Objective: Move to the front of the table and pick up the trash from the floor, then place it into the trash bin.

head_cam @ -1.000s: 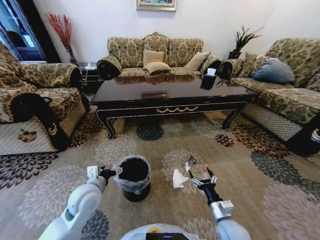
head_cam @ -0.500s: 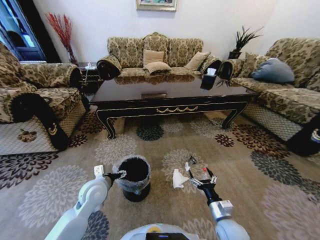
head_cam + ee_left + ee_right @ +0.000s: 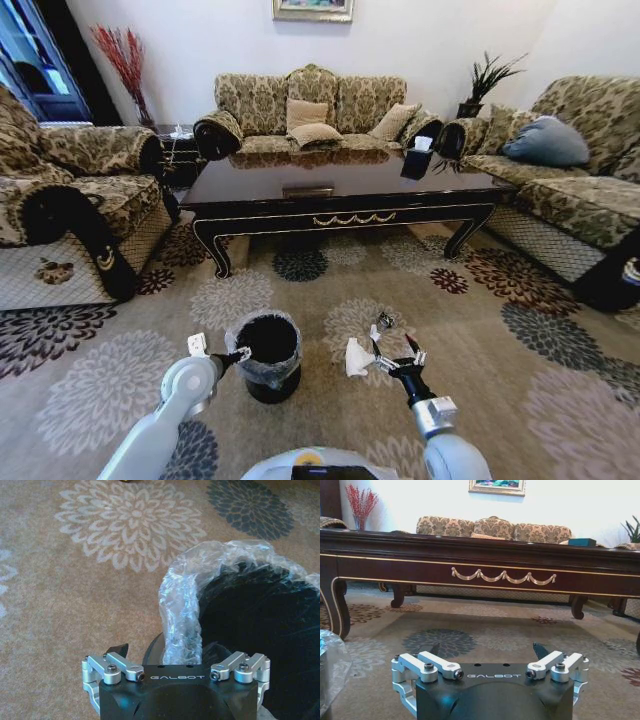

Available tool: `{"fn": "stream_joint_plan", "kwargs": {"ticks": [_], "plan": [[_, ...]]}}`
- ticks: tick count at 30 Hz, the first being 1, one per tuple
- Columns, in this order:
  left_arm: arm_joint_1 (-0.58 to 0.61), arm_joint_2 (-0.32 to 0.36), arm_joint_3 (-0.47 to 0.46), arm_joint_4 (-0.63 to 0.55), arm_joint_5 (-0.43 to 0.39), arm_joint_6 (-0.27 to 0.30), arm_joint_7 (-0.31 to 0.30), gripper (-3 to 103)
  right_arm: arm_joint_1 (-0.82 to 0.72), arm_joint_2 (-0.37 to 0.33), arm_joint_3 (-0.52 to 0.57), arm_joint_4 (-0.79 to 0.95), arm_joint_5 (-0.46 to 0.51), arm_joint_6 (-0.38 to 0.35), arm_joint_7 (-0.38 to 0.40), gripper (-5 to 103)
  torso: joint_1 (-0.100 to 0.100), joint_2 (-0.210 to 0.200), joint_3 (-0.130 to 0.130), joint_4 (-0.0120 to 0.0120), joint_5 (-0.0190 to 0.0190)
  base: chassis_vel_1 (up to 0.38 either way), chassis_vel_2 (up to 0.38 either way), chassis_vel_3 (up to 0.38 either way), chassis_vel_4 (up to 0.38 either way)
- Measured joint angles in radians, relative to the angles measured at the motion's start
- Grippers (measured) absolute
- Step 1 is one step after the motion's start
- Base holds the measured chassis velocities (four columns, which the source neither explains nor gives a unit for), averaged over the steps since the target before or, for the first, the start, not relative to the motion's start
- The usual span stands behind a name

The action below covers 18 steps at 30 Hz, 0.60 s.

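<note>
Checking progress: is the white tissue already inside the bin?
No, the tissue lies on the carpet beside the bin.

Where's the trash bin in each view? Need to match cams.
Head: bin on the carpet, lower centre, left gripper at its rim.
Left wrist: bin close up, liner over the rim.
Right wrist: its liner at the frame edge.
Shared landmark: the liner.
</note>
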Motion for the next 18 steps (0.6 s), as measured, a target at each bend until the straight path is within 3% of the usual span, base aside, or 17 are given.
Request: {"fn": "stream_joint_plan", "kwargs": {"ticks": [10, 11, 13, 18], "plan": [[-0.070, -0.014, 0.037, 0.074, -0.010, -0.001, 0.007, 97, 0.001, -0.006, -0.001, -0.002, 0.006, -0.002, 0.003, 100, 0.000, 0.000, 0.000, -0.0002, 0.0000, 0.000, 0.000, 0.000, 0.000], [-0.073, -0.015, 0.039, 0.078, -0.013, -0.001, 0.007, 92, 0.001, -0.005, -0.001, -0.001, 0.006, -0.002, 0.004, 100, 0.000, 0.000, 0.000, -0.0003, 0.0000, 0.000, 0.000, 0.000, 0.000], [-0.074, -0.017, 0.039, 0.080, -0.016, -0.001, 0.006, 92, 0.001, -0.005, -0.001, -0.001, 0.006, -0.003, 0.004, 100, 0.000, 0.000, 0.000, -0.0003, 0.0000, 0.000, 0.000, 0.000, 0.000], [-0.074, -0.019, 0.041, 0.082, -0.030, -0.001, 0.003, 70, -0.001, -0.005, 0.000, -0.001, 0.006, -0.003, 0.005, 100, 0.000, 0.000, 0.000, -0.0002, 0.0000, 0.000, 0.000, 0.000, 0.000]]}}
